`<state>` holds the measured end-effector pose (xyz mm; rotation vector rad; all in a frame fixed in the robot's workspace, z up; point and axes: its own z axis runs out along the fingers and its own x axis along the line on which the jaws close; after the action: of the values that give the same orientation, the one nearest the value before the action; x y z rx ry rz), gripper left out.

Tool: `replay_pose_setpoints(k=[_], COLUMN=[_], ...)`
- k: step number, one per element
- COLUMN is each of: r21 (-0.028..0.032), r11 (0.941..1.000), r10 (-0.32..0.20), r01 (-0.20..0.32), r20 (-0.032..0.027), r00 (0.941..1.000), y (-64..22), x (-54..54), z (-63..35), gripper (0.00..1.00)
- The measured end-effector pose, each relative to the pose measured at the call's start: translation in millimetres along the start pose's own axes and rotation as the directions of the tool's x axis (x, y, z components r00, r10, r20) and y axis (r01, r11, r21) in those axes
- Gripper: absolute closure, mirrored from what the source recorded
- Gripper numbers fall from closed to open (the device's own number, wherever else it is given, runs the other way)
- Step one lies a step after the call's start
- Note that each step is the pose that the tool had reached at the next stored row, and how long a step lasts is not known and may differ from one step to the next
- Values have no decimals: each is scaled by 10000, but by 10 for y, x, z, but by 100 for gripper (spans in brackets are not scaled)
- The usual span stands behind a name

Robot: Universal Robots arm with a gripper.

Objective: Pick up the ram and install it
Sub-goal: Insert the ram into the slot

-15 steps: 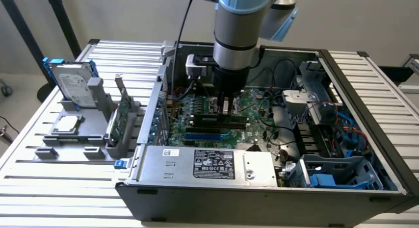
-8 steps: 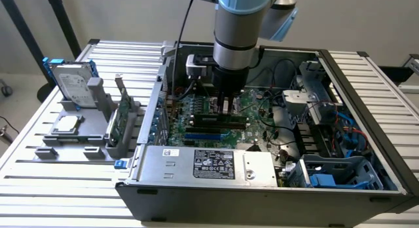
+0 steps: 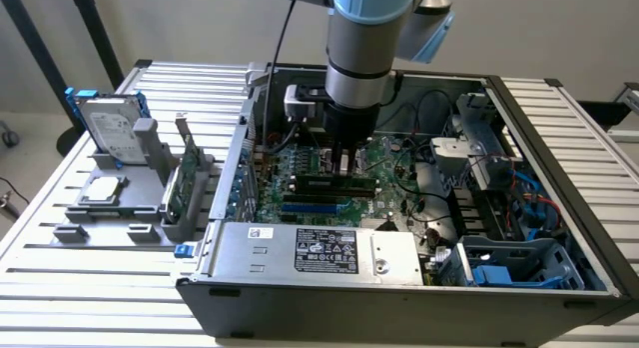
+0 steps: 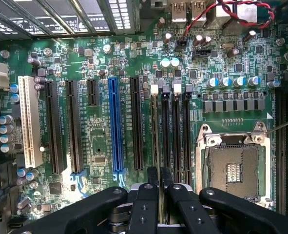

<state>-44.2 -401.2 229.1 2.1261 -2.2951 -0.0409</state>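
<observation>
My gripper (image 3: 345, 167) reaches down inside the open computer case (image 3: 399, 310), over the green motherboard (image 3: 299, 206). In the wrist view its two black fingers (image 4: 152, 181) are shut on the ram (image 4: 159, 146). I see the ram edge-on as a thin strip running along the black memory slots (image 4: 175, 136) beside the CPU socket (image 4: 234, 170). In the exterior view the ram (image 3: 319, 185) is a long dark stick with a green edge. It lies level just under the fingertips, down at the slots. Whether it is fully seated I cannot tell.
A grey holder (image 3: 110, 213) on the exterior view's left carries a silver hard drive with blue rails (image 3: 108, 127) and a green expansion card (image 3: 185, 179). The power supply (image 3: 319, 251) fills the case front. Cables and drive bays (image 3: 509, 191) crowd the exterior view's right. Long expansion slots, one blue (image 4: 114, 126), lie beside the memory slots.
</observation>
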Motion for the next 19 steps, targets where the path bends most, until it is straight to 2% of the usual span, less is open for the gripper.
replay_pose_setpoints(k=[19], r21=[-70], r11=[10000], r10=[-6], r01=[6], r20=[-7], r00=[10000], y=[-16], x=[-7], z=[28], gripper=[86])
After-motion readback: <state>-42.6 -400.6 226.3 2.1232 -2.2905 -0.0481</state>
